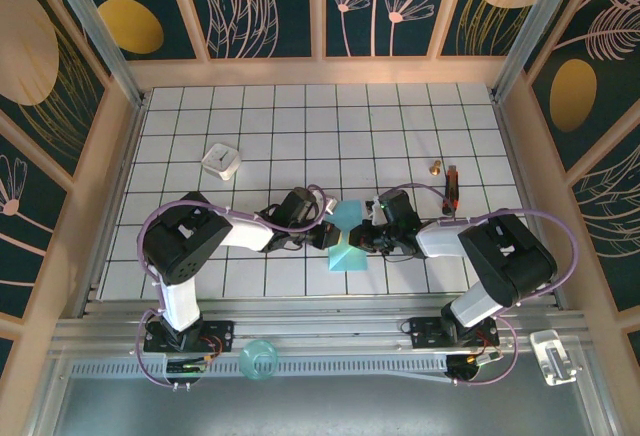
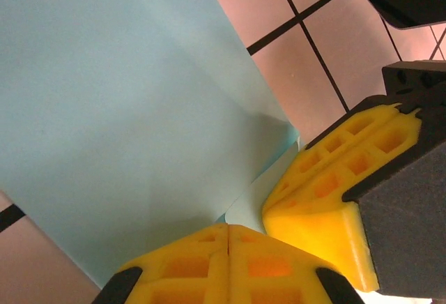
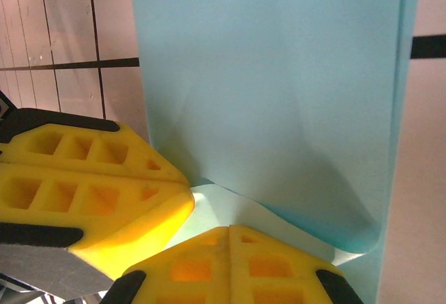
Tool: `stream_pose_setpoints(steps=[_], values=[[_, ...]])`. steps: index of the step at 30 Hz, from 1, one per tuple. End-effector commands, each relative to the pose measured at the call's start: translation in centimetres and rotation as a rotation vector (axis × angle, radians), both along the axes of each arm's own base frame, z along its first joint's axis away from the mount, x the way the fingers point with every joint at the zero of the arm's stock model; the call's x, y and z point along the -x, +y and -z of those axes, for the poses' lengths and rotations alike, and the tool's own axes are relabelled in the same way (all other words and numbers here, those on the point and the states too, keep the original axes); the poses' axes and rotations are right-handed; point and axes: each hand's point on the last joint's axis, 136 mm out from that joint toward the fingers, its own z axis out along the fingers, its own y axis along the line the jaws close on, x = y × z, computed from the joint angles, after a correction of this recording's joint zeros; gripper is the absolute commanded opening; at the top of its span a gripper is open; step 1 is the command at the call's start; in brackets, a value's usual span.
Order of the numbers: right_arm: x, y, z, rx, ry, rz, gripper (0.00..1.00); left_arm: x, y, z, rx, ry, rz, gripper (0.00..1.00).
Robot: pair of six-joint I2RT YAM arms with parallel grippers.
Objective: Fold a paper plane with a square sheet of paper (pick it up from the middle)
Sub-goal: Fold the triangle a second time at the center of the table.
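Top external view has the partly folded square sheet of paper [image 1: 347, 243] by the middle of the near edge of the table [image 1: 300, 116], left gripper [image 1: 322, 233] and right gripper [image 1: 373, 238] each clamped on it from opposite sides, seemingly to steady a crease.

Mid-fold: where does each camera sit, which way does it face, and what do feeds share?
Top external: above and behind the bases, looking down on the table; both arms show, left gripper and right gripper both at the sheet of paper.
Left wrist: on that wrist, looking along its shut yellow fingers at the paper; right gripper's finger at right.
Right wrist: mirrored, own shut fingers at bottom, left gripper's finger at left.
Shared: all show the paper; each wrist view catches the other gripper.
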Motion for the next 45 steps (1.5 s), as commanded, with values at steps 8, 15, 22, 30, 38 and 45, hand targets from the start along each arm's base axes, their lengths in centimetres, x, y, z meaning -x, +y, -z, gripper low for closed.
stream_pose_setpoints(steps=[8, 15, 22, 30, 38, 45], values=[[2.4, -3.0, 4.5, 0.161, 0.107, 0.03, 0.0, -0.7, 2.9, -1.6, -0.073, 0.009, -0.15, 0.37], [2.1, -2.9, 4.3, 0.156, 0.11, 0.042, 0.0, 2.8, 1.6, -4.8, 0.042, 0.048, -0.121, 0.3], [1.9, -2.8, 4.2, 0.155, 0.114, 0.052, 0.0, 6.0, -1.2, -4.0, 0.091, 0.136, -0.025, 0.04], [1.7, -2.6, 4.0, 0.151, 0.114, 0.054, 0.0, 5.3, -2.4, -2.4, 0.063, 0.131, -0.007, 0.02], [0.9, -1.8, 2.5, 0.114, 0.079, 0.034, 0.0, 5.0, -0.8, 0.0, -0.047, 0.113, -0.046, 0.02], [0.2, -0.9, 1.2, 0.08, 0.048, 0.017, 0.02, 5.4, -0.1, 1.0, -0.077, 0.119, -0.041, 0.01]])
